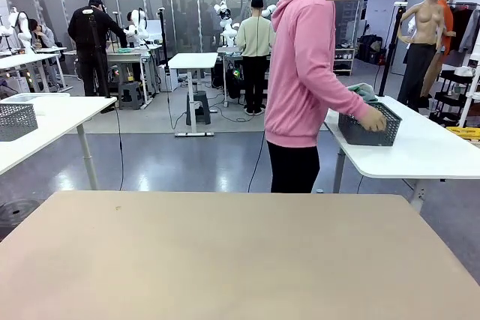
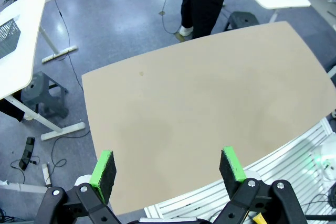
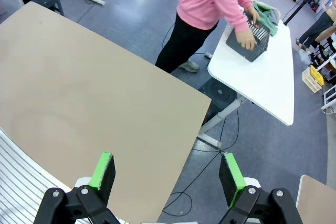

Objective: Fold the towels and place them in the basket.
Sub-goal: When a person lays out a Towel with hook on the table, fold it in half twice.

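- A busy robotics lab with rows of white desks stretches behind a beige table (image 1: 240, 260) in the front view. At its far side, a person (image 1: 304, 73) in a pink hoodie turns to a white side table (image 1: 427, 148). One hand (image 1: 373, 120) rests on the dark grey mesh basket (image 1: 358, 134), and a pale greenish cloth (image 1: 363, 91) shows above its rim.
- A second mesh basket (image 1: 16, 121) sits on a white desk at the far left.
- The left wrist view looks down over the beige table's near edge. The left gripper (image 2: 168, 166) hangs above it, green pads spread wide, gripping nothing.
- In the right wrist view, the right gripper (image 3: 167, 170) hovers off the table's corner, jaws likewise released and empty. Well beyond it, the basket (image 3: 258, 40) stands on the side table under the person's hand (image 3: 244, 38).
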`<action>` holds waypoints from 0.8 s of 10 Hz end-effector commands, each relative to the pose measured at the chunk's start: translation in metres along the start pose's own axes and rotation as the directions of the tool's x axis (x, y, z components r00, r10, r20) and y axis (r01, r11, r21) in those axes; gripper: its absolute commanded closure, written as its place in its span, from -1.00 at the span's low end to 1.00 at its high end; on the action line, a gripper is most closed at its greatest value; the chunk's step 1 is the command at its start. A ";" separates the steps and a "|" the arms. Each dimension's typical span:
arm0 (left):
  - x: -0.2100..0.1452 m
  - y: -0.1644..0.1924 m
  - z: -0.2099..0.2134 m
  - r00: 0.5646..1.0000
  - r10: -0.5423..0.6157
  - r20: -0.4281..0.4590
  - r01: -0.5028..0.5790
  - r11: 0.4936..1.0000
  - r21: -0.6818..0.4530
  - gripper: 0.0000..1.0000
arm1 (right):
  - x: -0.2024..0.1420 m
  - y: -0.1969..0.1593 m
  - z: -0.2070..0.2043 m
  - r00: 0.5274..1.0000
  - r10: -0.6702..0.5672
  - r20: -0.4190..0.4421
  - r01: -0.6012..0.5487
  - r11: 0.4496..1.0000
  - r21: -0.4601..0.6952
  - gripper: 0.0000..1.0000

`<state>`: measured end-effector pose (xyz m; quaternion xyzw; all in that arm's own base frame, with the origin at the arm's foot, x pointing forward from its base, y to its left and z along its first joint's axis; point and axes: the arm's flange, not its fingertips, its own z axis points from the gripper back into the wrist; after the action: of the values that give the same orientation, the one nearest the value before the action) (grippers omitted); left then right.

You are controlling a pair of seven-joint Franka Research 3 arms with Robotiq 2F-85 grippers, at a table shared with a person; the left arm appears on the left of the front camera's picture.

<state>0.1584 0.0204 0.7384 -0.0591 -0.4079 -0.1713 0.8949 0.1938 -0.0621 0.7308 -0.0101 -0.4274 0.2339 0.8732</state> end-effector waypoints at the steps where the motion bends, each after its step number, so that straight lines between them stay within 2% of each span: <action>1: 0.005 -0.001 0.001 1.000 -0.005 -0.003 0.005 1.000 0.002 -1.00 | 0.000 -0.001 0.000 1.000 -0.005 -0.002 0.005 1.000 -0.002 -1.00; 8: 0.005 -0.001 0.001 1.000 -0.005 -0.003 0.005 1.000 0.002 -1.00 | 0.000 -0.001 0.000 1.000 -0.005 -0.002 0.005 1.000 -0.002 -1.00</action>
<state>0.1584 0.0204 0.7384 -0.0591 -0.4079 -0.1713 0.8949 0.1938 -0.0621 0.7308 -0.0100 -0.4274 0.2339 0.8732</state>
